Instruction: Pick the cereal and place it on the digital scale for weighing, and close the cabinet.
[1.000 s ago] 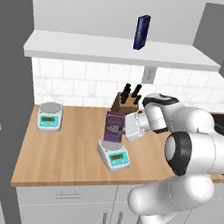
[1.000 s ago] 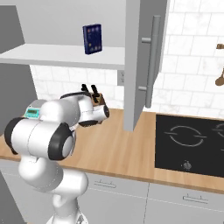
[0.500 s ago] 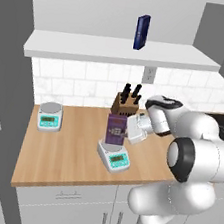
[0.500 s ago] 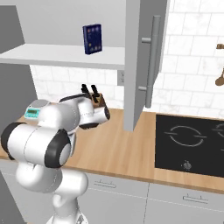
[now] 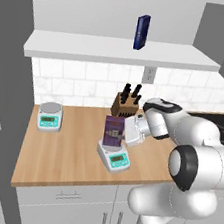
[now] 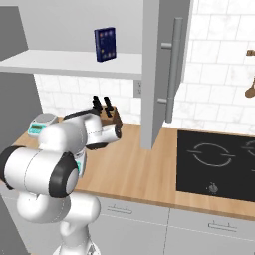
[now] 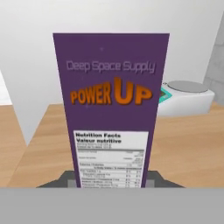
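We hold the cereal (image 5: 113, 133) pinched in our gripper (image 5: 126, 134), upright on the digital scale (image 5: 113, 157) directly below. Best we release without nudging the tall box, draw straight back, then turn to the cabinet (image 6: 167, 69) door.

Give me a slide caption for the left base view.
Gripper shut on cereal, standing upright on the askew digital scale.

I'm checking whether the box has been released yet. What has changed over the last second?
The white arm has moved down slightly, lowering the tall purple cereal box upright onto the askew white digital scale. The pincer is still shut on it. Dark blue box, knife block and open cabinet door are unchanged.
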Motion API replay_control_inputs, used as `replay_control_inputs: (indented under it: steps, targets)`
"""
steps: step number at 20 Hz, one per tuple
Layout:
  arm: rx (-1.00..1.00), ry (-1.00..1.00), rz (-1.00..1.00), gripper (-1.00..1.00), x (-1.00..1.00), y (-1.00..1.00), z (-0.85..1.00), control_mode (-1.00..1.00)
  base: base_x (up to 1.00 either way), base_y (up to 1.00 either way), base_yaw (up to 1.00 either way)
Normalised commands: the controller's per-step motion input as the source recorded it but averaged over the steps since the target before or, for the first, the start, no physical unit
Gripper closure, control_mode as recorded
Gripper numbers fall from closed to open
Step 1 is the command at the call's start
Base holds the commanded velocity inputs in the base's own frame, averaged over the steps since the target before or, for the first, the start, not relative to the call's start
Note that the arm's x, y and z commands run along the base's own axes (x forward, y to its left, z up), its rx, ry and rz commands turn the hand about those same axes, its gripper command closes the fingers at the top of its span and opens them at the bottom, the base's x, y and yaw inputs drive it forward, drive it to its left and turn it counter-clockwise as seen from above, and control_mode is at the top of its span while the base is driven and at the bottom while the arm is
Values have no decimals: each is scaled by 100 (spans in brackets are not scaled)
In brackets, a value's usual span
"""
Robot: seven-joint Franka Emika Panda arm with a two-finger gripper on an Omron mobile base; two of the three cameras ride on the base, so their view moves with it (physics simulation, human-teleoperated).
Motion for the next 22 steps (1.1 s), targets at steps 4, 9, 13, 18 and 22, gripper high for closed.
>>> replay_control_inputs:
  steps: [4,9,13,18,22]
  targets:
    - [0,0,0,100,0,1,-1,-100,0,0,0]
    - [0,0,0,-100,0,0,0,-100,0,0,0]
    - [0,0,0,-100,0,0,0,-100,0,0,0]
    - [0,0,0,-100,0,0,0,-100,0,0,0]
    - [0,0,0,-100,0,0,0,-100,0,0,0]
